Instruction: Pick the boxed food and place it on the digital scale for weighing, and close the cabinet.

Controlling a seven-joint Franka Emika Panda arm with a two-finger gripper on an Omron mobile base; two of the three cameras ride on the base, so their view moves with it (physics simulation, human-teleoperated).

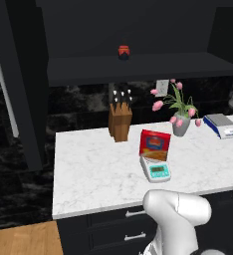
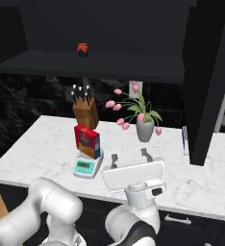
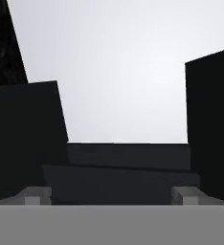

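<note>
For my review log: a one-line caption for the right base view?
Red box stands on the scale; open gripper empty, cabinet doors open.

The gripper (image 2: 130, 158) points upward (fingers spread wide, holding nothing), arm folded low.

The boxed food (image 1: 155, 144) hides the digital scale's (image 1: 157, 171) weighing plate; the blue-edged scale (image 2: 184, 140) sits mostly behind the cabinet (image 2: 206, 81) door.

The worktop (image 1: 88, 169) is smooth white marble; the knife block (image 1: 120, 124) plain wood; the boxed food (image 1: 155, 144) printed cardboard; the cabinet (image 1: 138, 69) matt black.
</note>
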